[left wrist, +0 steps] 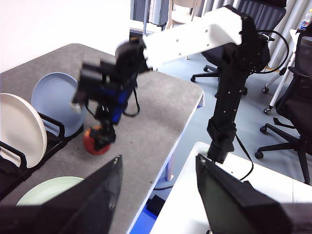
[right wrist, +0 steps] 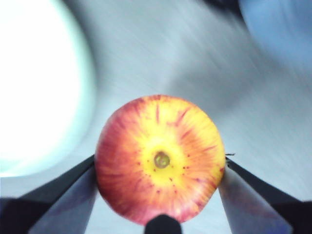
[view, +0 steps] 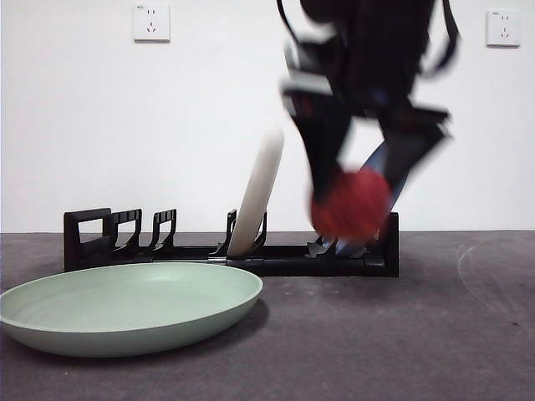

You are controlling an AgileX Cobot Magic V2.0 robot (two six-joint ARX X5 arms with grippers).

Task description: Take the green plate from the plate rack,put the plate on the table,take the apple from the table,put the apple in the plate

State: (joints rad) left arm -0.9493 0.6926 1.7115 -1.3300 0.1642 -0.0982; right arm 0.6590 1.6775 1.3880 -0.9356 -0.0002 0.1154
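Note:
The green plate point(view: 129, 305) lies flat on the table point(view: 401, 334) at the front left, in front of the black plate rack point(view: 230, 251). My right gripper point(view: 355, 205) is shut on the red apple point(view: 351, 203) and holds it above the table, right of the plate and in front of the rack's right end. The right wrist view shows the apple point(right wrist: 160, 158) clamped between both jaws, its calyx end facing the camera. In the left wrist view the right gripper point(left wrist: 100, 139), the apple point(left wrist: 96, 141) and a piece of the green plate point(left wrist: 48, 190) appear. My left gripper point(left wrist: 158, 187) is open and empty.
A cream-white plate point(view: 257, 190) stands upright in the rack's middle slot. A blue plate point(left wrist: 58, 102) stands at the rack's far end, mostly hidden behind the arm in the front view. The table's edge point(left wrist: 183, 131) runs behind the right arm.

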